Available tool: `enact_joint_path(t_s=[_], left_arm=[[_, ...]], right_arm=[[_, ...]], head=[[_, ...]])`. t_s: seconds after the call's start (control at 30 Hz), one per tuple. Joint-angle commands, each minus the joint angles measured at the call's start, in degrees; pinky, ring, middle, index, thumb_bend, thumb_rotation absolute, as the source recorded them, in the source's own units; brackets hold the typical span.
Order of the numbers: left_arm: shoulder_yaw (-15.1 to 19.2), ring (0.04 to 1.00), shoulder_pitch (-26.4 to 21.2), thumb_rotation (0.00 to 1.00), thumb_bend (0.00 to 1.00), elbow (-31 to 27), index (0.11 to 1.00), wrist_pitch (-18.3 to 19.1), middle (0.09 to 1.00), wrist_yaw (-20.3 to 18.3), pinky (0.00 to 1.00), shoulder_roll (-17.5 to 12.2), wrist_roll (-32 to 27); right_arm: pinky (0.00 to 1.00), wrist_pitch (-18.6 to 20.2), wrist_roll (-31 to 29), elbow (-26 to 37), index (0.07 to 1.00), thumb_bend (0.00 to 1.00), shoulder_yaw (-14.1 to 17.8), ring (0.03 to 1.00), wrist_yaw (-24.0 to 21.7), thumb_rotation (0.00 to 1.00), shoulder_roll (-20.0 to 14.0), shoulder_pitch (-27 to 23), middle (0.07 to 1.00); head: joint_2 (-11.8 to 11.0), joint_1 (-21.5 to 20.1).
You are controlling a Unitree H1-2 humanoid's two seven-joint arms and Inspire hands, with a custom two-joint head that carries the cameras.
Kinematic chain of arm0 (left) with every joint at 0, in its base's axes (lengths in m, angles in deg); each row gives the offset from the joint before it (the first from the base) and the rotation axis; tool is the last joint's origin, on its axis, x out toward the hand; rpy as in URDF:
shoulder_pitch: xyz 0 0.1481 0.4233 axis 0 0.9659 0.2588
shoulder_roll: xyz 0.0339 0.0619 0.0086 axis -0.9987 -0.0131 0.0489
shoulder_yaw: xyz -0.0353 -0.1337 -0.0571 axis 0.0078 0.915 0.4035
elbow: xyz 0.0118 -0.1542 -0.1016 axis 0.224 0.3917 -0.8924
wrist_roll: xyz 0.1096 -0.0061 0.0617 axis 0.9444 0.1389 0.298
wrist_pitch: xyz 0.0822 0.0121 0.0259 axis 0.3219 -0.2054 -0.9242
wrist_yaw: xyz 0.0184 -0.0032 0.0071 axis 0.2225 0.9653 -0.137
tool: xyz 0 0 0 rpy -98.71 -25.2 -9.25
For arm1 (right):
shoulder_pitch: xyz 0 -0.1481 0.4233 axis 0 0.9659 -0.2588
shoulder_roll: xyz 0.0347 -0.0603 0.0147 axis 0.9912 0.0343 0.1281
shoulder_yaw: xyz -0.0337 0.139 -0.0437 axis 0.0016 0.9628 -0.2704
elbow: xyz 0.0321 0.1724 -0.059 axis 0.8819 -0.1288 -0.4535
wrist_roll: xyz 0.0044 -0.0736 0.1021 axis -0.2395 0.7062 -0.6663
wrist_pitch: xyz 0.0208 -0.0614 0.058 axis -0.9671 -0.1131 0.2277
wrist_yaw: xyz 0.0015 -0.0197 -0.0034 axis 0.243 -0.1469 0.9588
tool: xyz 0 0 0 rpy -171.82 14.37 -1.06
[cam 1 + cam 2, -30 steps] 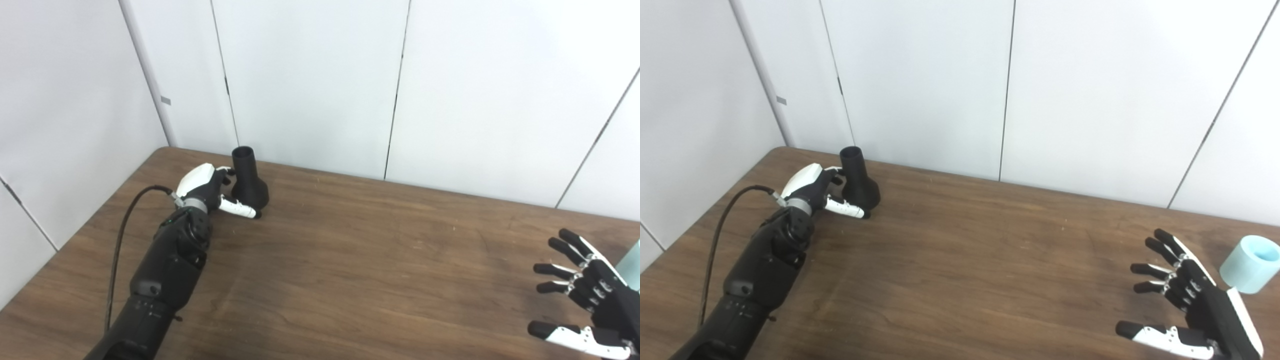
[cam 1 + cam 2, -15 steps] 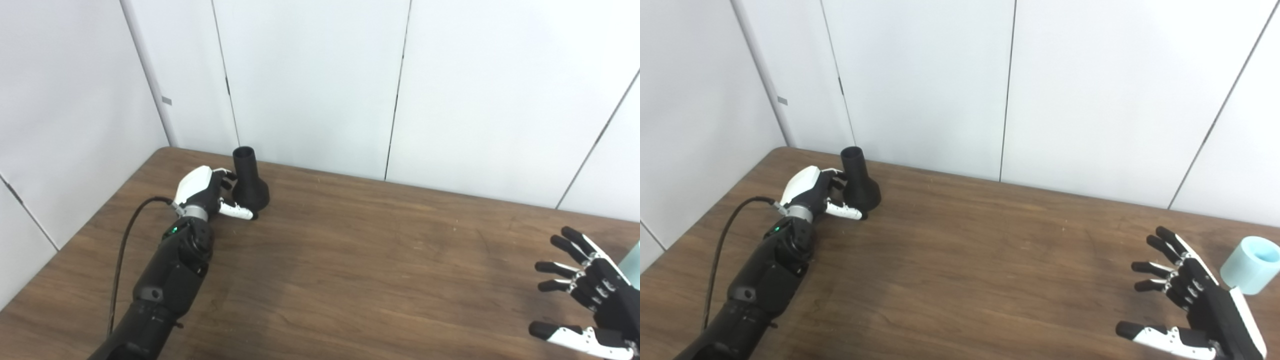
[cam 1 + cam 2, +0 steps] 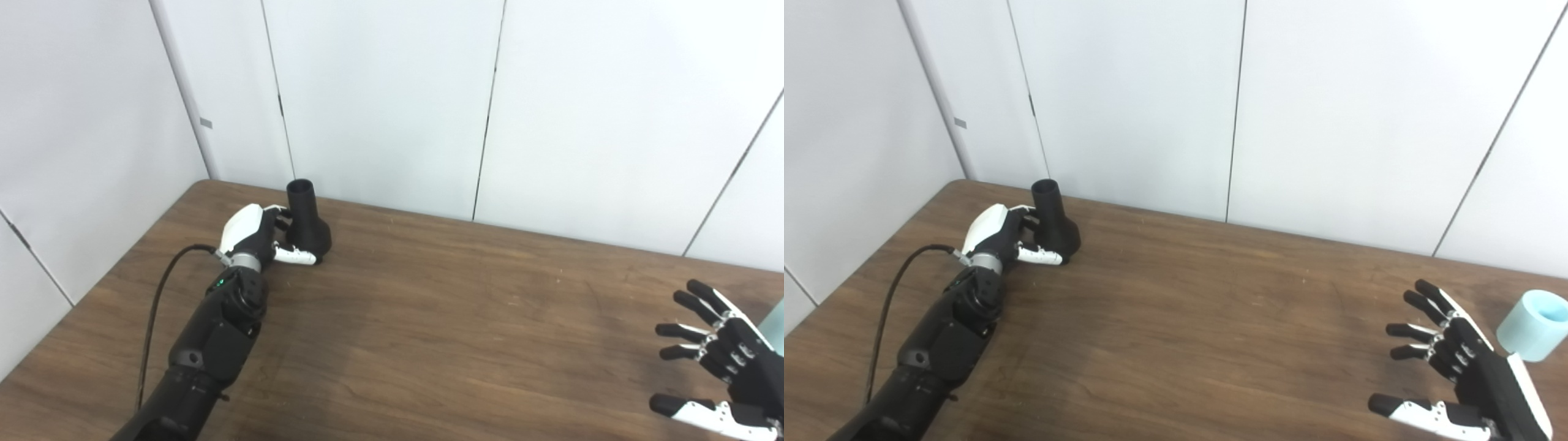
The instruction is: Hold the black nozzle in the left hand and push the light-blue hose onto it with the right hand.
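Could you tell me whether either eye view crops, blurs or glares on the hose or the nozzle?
Left eye view: hose cropped to a sliver at the right edge; nozzle sharp, no glare. Right eye view: hose whole, evenly lit, slightly soft.

A dark brown wood-grain tabletop [image 3: 1176, 318] runs up to the white wall panels at its far edge. Over at about ten o'clock, close to the far left corner, a black nozzle [image 3: 1054, 223] stands upright on its wide base, narrow mouth up. Out at about three o'clock, near the right edge, a short light-blue hose [image 3: 1531, 334] piece sits on the wood with its open end tipped up. A black cable [image 3: 888, 303] crosses above the left part.
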Motion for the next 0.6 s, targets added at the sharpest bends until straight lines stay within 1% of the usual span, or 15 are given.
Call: enact_joint_path(t_s=[0.0, 0.23, 0.57], left_arm=[[-0.7, 0.828, -2.0, 0.22, 0.89, 0.6, 0.721, -1.2, 0.740, -0.3, 1.00, -0.1, -1.2], [-2.2, 0.839, -3.1, 0.22, 0.90, 3.0, 0.732, -2.4, 0.771, 0.5, 1.00, -0.4, -1.0], [-3.7, 0.847, -3.5, 0.21, 0.89, 3.2, 0.738, -1.6, 0.781, 0.6, 1.00, -0.4, -0.5]], right_arm=[[0.58, -0.8, -0.8, 2.5, 0.894, 0.80, 0.8, 0.699, 0.6, 0.13, -0.2, -0.8, 0.873], [0.58, -0.9, -0.6, 2.6, 0.890, 0.81, 0.8, 0.696, 0.7, 0.14, -0.2, -0.8, 0.870], [0.58, -0.8, -0.3, 2.8, 0.889, 0.81, 0.8, 0.695, 0.8, 0.14, -0.1, -0.7, 0.869]], head=[[0.1, 0.0], [0.3, -0.1], [0.6, -0.9]])
